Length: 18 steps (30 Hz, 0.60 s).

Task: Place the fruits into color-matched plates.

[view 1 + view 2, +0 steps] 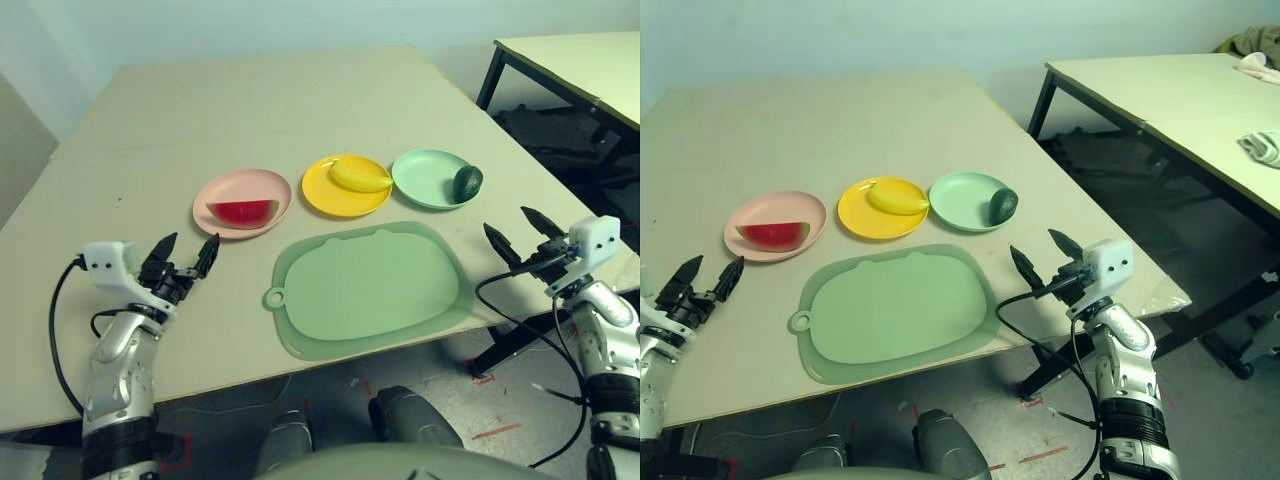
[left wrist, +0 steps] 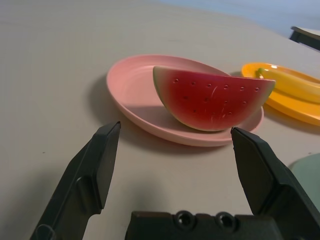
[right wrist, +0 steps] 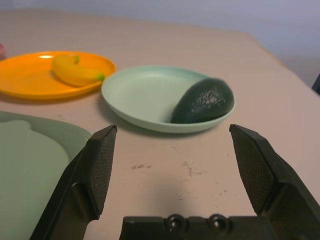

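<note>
We judged sorting done: red watermelon wedge (image 1: 243, 211) on pale pink plastic plate (image 1: 222, 189), curved yellow banana (image 1: 359, 176) on yellow plate (image 1: 322, 196), dark green avocado (image 1: 467, 183) on mint plate (image 1: 425, 177); left gripper (image 1: 183, 256) and right gripper (image 1: 520, 234) spread, empty; we advised keeping both clear of plates

**Silver arms, black fingers, white wrist boxes**

Both forearms are silver, ribbed with black bands near the elbow. Each wrist carries a small white box with dark round ports. The left gripper (image 1: 183, 252) and right gripper (image 1: 522, 232) each have two black, pointed fingers with textured inner pads. Black cables loop beside both arms. Small screws sit at each finger base.
</note>
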Motion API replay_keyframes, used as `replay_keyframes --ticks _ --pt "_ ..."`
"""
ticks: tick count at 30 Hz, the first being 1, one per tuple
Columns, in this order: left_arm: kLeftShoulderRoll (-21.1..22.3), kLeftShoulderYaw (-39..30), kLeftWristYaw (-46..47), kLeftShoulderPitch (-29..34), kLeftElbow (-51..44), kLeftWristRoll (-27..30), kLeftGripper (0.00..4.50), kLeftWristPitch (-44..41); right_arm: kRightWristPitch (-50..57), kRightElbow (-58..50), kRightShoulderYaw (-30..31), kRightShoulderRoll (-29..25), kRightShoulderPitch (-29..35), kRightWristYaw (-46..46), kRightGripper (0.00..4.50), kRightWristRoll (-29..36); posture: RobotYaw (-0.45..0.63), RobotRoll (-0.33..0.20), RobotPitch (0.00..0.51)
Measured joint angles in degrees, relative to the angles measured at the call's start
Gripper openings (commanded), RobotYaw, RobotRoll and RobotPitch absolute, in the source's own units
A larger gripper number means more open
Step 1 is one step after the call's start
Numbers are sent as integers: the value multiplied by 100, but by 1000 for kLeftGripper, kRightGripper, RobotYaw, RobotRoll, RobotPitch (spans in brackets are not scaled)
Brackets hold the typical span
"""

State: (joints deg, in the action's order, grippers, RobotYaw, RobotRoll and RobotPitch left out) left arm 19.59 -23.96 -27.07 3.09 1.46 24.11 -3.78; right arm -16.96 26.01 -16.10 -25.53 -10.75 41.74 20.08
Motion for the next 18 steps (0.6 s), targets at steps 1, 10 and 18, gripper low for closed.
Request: replay_keyframes --ticks 1,10,18 --pt "-32 29 44 11 -47 -14 4482 0 -30 99 -13 -11 -32 -25 4500 -1 -154 0 98" --pt "-562 623 365 169 -267 -296 4482 101 -350 1183 -427 -684 -391 125 4500 76 -185 0 116" --pt "-675 856 541 -55 -268 -449 4482 225 -414 1753 -548 -996 -778 586 4500 159 -186 0 105"
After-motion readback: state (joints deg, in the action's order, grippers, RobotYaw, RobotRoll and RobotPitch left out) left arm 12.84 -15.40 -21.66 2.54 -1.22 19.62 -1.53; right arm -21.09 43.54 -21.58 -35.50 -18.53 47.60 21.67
